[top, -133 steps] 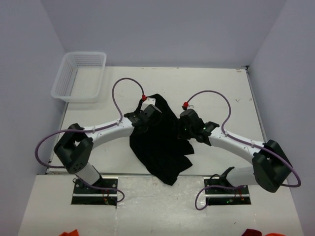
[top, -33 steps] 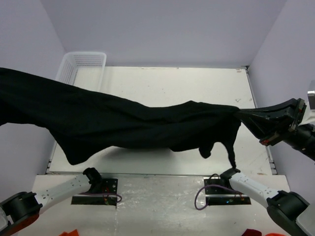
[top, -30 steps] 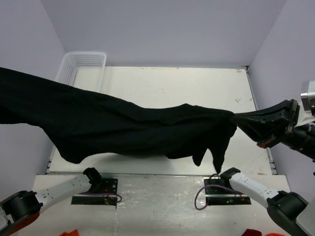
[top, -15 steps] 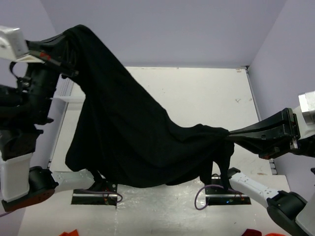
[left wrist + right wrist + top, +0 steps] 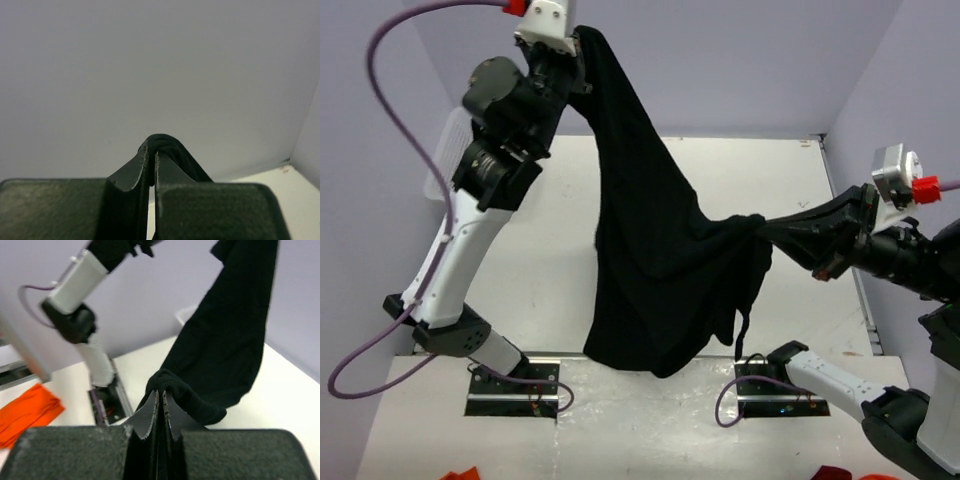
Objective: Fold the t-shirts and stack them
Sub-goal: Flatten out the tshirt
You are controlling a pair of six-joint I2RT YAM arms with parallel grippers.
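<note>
1. Lilac walls enclose a white table [image 5: 770, 170]. Top view: the black t-shirt [image 5: 660, 270] hangs in the air between the left gripper [image 5: 578, 40], raised high, and the right gripper [image 5: 767, 228], lower and off to the side. The lowest cloth droops near the table's front edge.
2. Left wrist view: fingers [image 5: 130, 175] pressed together on a thin fold of cloth.
3. Right wrist view: fingers [image 5: 145, 420] pinching a bunched edge, with the rest draped beyond.
4. Judgement: level the two grips, draw them apart until the cloth is taut, then lay it flat before folding.

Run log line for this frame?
left gripper: shut on t-shirt, high | right gripper: shut on t-shirt | t-shirt: hanging between both
</note>
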